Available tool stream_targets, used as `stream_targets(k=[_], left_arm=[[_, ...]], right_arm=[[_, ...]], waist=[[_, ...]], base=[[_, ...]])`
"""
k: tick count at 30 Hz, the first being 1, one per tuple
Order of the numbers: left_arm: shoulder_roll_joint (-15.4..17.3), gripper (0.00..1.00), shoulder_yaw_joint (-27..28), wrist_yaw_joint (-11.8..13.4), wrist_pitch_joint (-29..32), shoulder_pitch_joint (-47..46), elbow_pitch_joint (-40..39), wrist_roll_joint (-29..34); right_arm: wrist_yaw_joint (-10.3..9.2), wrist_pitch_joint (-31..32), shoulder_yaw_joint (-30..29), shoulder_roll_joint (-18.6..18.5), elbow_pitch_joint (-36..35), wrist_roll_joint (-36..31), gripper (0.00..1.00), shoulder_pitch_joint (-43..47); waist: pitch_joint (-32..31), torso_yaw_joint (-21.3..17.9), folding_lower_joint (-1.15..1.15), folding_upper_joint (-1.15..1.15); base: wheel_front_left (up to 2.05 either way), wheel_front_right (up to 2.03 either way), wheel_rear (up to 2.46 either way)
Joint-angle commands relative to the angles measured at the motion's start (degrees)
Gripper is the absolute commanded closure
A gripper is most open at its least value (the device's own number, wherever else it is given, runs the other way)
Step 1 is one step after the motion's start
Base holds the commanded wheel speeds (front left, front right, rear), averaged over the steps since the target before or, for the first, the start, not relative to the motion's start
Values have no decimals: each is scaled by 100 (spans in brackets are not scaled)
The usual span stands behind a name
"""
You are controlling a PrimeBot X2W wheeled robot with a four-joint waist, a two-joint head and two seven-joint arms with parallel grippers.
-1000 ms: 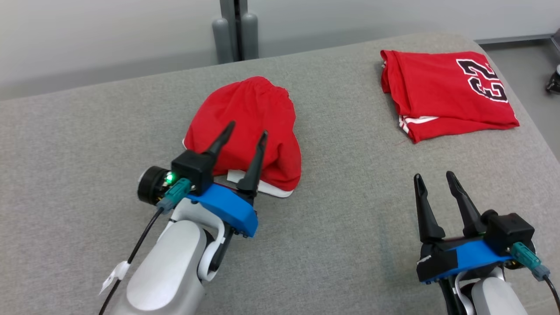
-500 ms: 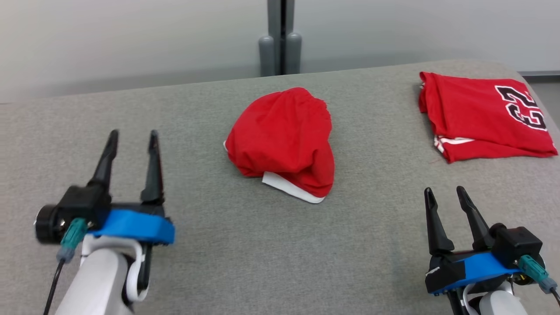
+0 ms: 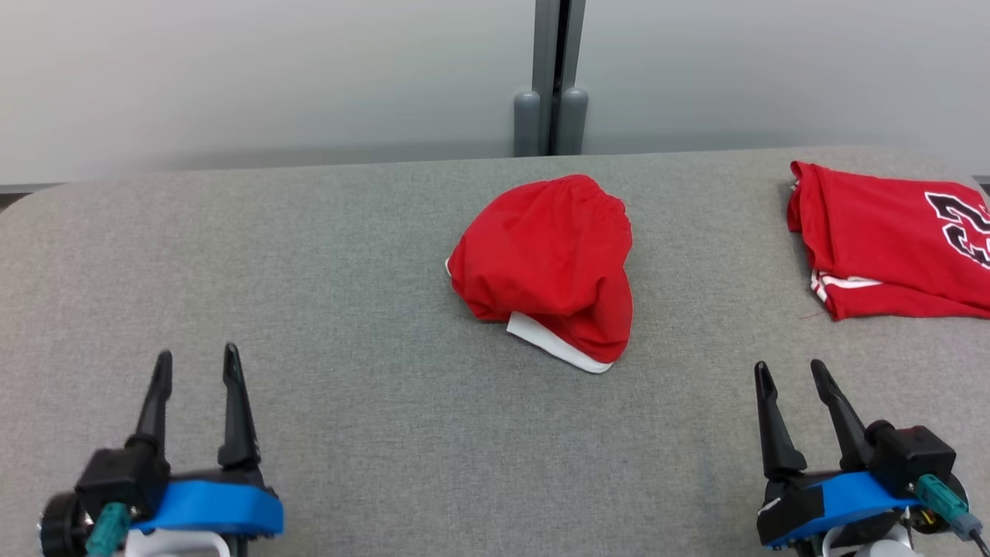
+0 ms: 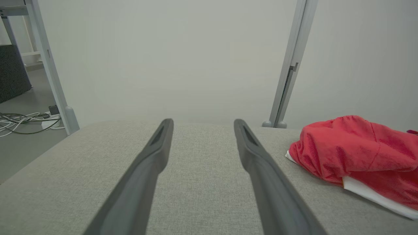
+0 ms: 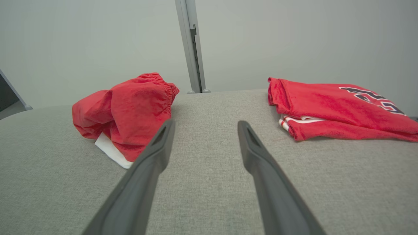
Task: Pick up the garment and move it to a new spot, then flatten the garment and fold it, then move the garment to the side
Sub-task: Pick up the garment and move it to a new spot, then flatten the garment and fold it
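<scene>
With both the left pincer (image 3: 195, 360) and the right pincer (image 3: 789, 370) spread and empty, the bunched red garment (image 3: 549, 263) at 12 o'clock on the table (image 3: 309, 271) should, I think, be gripped at an outer edge, not mid-heap.

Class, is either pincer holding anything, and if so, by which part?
Nothing: left pincer and right pincer stand open, apart from the crumpled garment.
</scene>
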Motion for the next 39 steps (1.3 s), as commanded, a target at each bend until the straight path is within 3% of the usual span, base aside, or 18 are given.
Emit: stream_targets(k=[1,13,39], left_arm=[[-81,0,48,-27,-23,116,5,61],[-374,0,309,-254,-24,460,208,343],[-587,0,699,-542,-24,389,392,730]], right_arm=[[1,-1,-14,-13,8,-40,0,85],[1,106,11,-12,15,-34,0,255],[1,144,14,-12,109,-21,0,305]], waist=[[-32,20,0,0],[-145,99,0,0],[-232,65,0,0]], base=[[0,0,0],[0,0,0],[0,0,0]])
